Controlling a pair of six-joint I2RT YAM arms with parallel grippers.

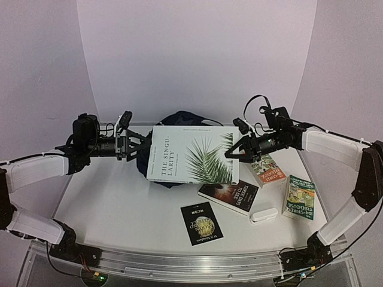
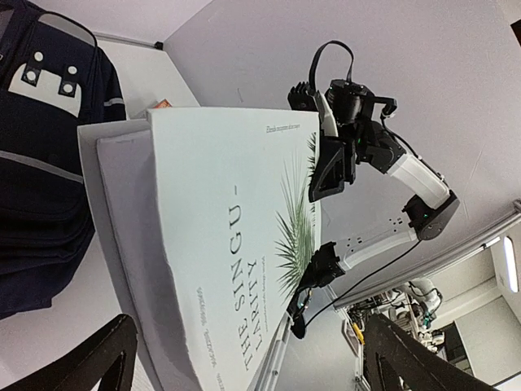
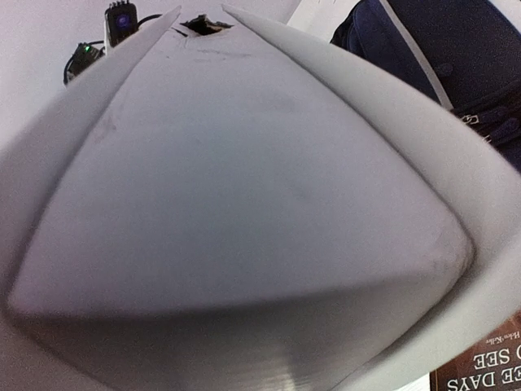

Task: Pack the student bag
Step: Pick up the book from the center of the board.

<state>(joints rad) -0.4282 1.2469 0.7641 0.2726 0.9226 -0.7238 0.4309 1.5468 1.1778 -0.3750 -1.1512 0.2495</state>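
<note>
A large white book [image 1: 191, 155] with a palm leaf and "THE SINGULARITY" on its cover hangs above the table, in front of the student bag [image 1: 179, 118]. The bag is dark navy and mostly hidden behind the book. My right gripper [image 1: 232, 154] is shut on the book's right edge. In the left wrist view its black jaws pinch the far edge of the book [image 2: 220, 228], with the bag [image 2: 49, 122] at the left. My left gripper [image 1: 136, 146] stands open at the book's left edge, its fingers [image 2: 89, 358] spread wide to either side. The book's pages [image 3: 244, 163] fill the right wrist view.
On the table in front lie a dark book titled "Three Days to See" [image 1: 228, 195], a small black book [image 1: 201, 223], a colourful book [image 1: 267, 170], a green book [image 1: 299, 197] and a small white box [image 1: 263, 214].
</note>
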